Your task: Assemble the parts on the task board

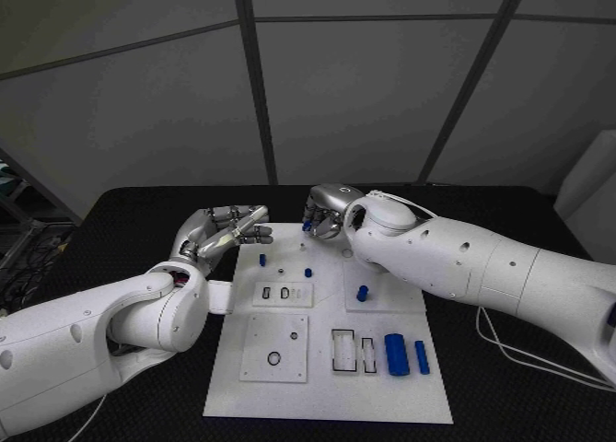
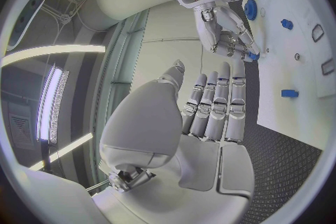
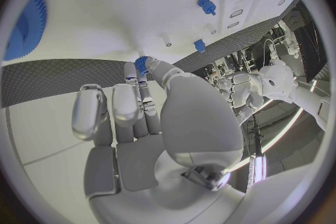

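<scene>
The right arm covers the task board's far right corner. The small blue part at the right hand's fingertips is mostly hidden; its shape cannot be determined.

White board lies flat mid-desk. Near right: blue cylinder and thinner blue bar, lying side by side. Small blue pegs upright at centre and further back. Right hand pinches a small blue part over the far edge.

Both robot hands crowd task board far edge; near half open.
</scene>
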You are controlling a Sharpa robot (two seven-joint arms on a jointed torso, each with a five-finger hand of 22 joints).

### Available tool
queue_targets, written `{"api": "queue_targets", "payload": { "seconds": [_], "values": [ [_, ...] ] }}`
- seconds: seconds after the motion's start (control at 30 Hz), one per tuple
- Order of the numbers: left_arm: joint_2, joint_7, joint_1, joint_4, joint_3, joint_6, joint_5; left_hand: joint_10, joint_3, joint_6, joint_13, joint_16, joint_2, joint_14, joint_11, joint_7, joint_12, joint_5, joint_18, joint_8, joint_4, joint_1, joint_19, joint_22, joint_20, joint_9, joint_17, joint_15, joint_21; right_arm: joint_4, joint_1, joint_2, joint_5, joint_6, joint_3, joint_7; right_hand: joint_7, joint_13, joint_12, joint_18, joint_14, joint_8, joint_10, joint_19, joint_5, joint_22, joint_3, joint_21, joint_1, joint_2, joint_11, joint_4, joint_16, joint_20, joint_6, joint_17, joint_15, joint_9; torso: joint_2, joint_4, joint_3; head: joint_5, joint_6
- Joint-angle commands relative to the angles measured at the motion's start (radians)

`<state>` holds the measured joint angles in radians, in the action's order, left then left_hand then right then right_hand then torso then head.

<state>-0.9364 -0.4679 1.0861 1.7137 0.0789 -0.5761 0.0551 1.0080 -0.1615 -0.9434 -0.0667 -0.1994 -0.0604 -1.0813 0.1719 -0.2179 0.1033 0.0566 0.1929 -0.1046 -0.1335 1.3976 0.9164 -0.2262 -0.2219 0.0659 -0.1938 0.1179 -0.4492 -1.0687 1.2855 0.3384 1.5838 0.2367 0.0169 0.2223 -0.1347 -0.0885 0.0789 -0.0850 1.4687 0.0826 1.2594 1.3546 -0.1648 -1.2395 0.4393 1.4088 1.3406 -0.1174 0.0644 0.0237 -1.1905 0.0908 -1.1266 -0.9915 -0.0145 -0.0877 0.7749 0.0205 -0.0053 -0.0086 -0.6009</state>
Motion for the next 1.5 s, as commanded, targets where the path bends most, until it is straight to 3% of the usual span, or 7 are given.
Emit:
{"api": "queue_targets", "payload": {
  "seconds": [0.03, 0.4, 0.63, 1.5],
  "values": [
    [0.000, -0.004, 0.002, 0.001, 0.001, 0.011, 0.002, -0.003, -0.001, 0.000, 0.001, 0.004, -0.002, 0.006, 0.001, -0.006, -0.005, -0.004, -0.015, 0.004, 0.004, -0.011, -0.005, -0.001, 0.001, 0.000, -0.002, 0.003, -0.003, 0.003, -0.003, 0.000, 0.001, -0.028, -0.004, 0.010, -0.003, -0.001, -0.005, 0.015, 0.021, -0.001, -0.005, 0.001, -0.007, 0.001, -0.001, 0.004, -0.008, -0.004, 0.003, 0.007, -0.005, 0.005, 0.007, 0.001, 0.001, -0.001, 0.001, 0.0004, 0.0000, -0.001, -0.001],
    [0.000, -0.004, 0.002, -0.001, 0.001, 0.012, 0.002, -0.003, -0.001, 0.000, 0.001, 0.004, -0.002, 0.006, 0.001, -0.006, -0.005, -0.004, -0.015, 0.004, 0.004, -0.011, -0.005, -0.001, 0.001, 0.000, -0.002, 0.003, -0.003, -0.008, -0.003, 0.008, 0.003, -0.021, -0.004, 0.016, -0.003, -0.001, -0.006, 0.015, 0.020, -0.002, -0.006, -0.001, -0.007, 0.003, -0.001, 0.003, -0.008, -0.005, 0.004, 0.007, -0.005, 0.005, 0.008, 0.002, 0.002, -0.001, 0.001, -0.0009, 0.0008, 0.000, -0.002],
    [0.001, -0.002, 0.002, -0.003, 0.001, 0.013, 0.002, -0.003, -0.001, 0.000, 0.001, 0.004, -0.002, 0.006, 0.001, -0.006, -0.005, -0.004, -0.015, 0.004, 0.004, -0.011, -0.005, -0.001, 0.001, 0.000, -0.002, 0.003, -0.003, -0.007, -0.003, 0.007, 0.004, -0.003, -0.004, 0.015, -0.011, 0.004, -0.016, 0.014, 0.015, -0.018, -0.037, -0.007, -0.004, 0.006, -0.001, 0.002, -0.014, -0.016, 0.013, 0.013, -0.005, 0.012, 0.037, 0.008, 0.010, 0.006, 0.002, 0.0004, 0.0008, 0.000, -0.003],
    [0.002, -0.002, 0.002, -0.007, 0.001, 0.014, 0.002, -0.004, -0.001, -0.001, 0.001, 0.006, -0.001, 0.007, 0.001, -0.006, -0.007, -0.004, -0.015, 0.005, 0.006, -0.010, -0.007, -0.001, 0.001, 0.000, -0.002, 0.004, -0.004, -0.035, -0.003, 0.022, -0.002, 0.023, -0.004, -0.007, -0.010, 0.003, -0.013, 0.014, 0.015, -0.016, -0.036, -0.006, -0.005, 0.004, 0.000, 0.003, -0.013, -0.016, 0.013, 0.014, -0.009, 0.014, 0.034, 0.004, 0.010, 0.005, 0.003, -0.0004, 0.0010, 0.000, -0.007]
  ]
}}
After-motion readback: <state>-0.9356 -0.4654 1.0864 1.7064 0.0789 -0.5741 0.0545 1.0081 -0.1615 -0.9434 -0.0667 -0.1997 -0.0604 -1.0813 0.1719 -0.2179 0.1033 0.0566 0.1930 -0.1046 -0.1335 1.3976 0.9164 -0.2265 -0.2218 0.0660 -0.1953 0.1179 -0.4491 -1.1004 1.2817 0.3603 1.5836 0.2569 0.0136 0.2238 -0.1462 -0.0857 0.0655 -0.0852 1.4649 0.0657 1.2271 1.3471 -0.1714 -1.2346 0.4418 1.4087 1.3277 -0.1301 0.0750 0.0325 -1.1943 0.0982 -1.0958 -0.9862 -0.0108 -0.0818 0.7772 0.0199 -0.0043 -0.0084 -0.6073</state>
